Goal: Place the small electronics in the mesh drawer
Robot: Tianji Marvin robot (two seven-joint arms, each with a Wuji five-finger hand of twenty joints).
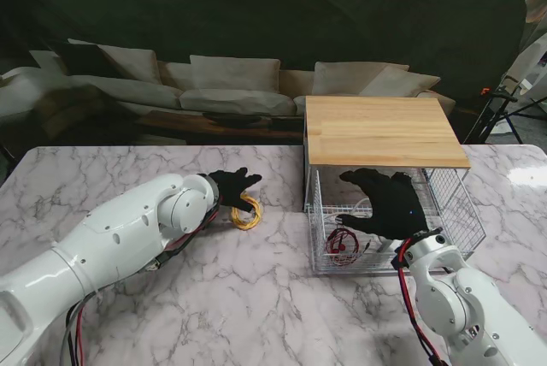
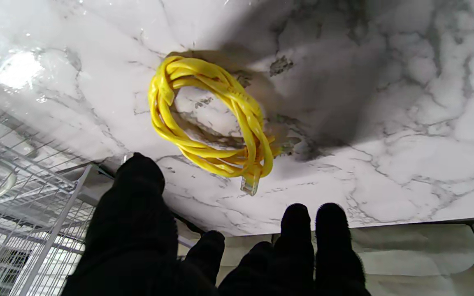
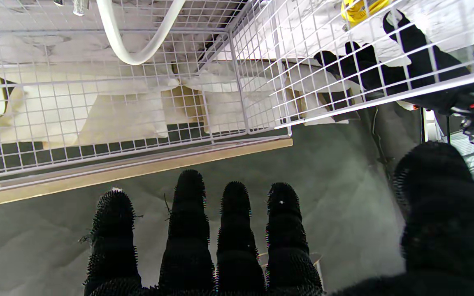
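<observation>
A: Surface?
B: White marble table [image 1: 256, 298] with grey veins, filling the lower half of the stand view. Glare patch at far right edge.

A: Room?
B: Dim. Beige sofa [image 1: 231, 84] across the upper middle of the frame, dark wall behind. Some stand legs at upper right, too blurred to name.

A: Drawer?
B: White mesh drawer [image 1: 461, 212] right of centre, pulled out from under a light wooden top [image 1: 380, 131]. Red coiled cable [image 1: 344, 244] lying inside, at the near-left corner of the drawer. White cable loop [image 3: 138, 45] also visible in the right wrist view; cannot tell what belongs to it.

A: Task item on the table?
B: Yellow coiled cable [image 1: 246, 212], flat on marble, centre of frame, left of the drawer and apart from it. Clear plug end showing in the left wrist view [image 2: 250, 184].

A: Left hand?
B: Left hand [image 1: 232, 186], black glove, over the yellow coil's upper-left edge. Fingers spread, holding nothing; thumb [image 2: 138, 197] apart from the rest. Touching the coil or just over it: cannot tell.

A: Right hand?
B: Right hand [image 1: 385, 203] over the open drawer, palm down. Fingers [image 3: 233, 230] straight and close side by side, thumb wide apart. Holding nothing.
</observation>
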